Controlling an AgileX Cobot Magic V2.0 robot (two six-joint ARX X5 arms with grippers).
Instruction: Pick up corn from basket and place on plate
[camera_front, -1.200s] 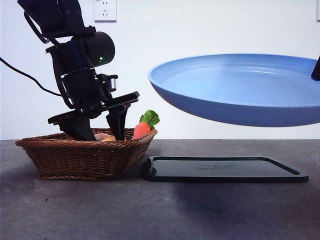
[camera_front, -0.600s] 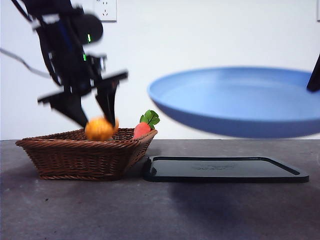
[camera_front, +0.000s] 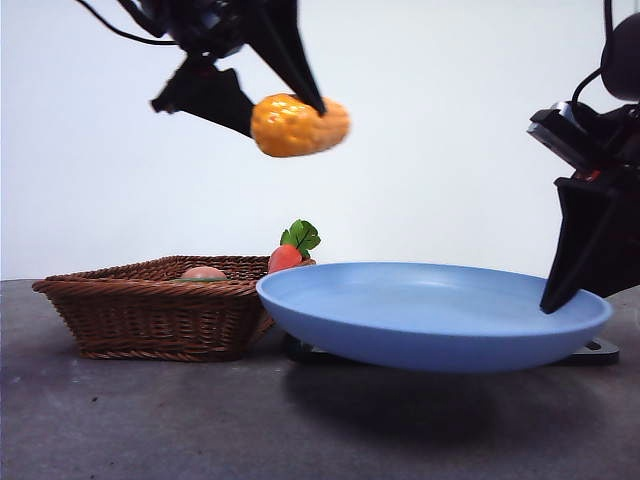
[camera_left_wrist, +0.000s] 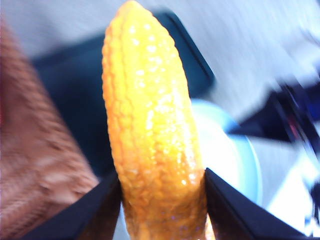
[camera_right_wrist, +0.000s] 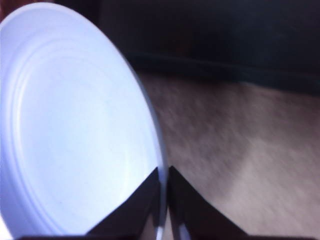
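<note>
**Corn in transit, plate held ready**

Carry step under way. Corn (camera_front: 299, 125) clamped at its base between the jaws of the left gripper (camera_front: 262, 96), high in the upper left of the front view, clear above the basket (camera_front: 150, 320) and near the plate's left rim. Plate (camera_front: 430, 312) pinched at its right rim by the right gripper (camera_right_wrist: 164, 176), held low over the worktop (camera_front: 150, 420), apparently not resting on it. Left in the basket: a red carrot-like toy (camera_front: 284, 256) and a round pinkish item (camera_front: 203, 272). Next, judging from this: shift the corn rightward over the plate's centre, lower it close to the surface, then open the jaws; plate to be kept level meanwhile.
</note>
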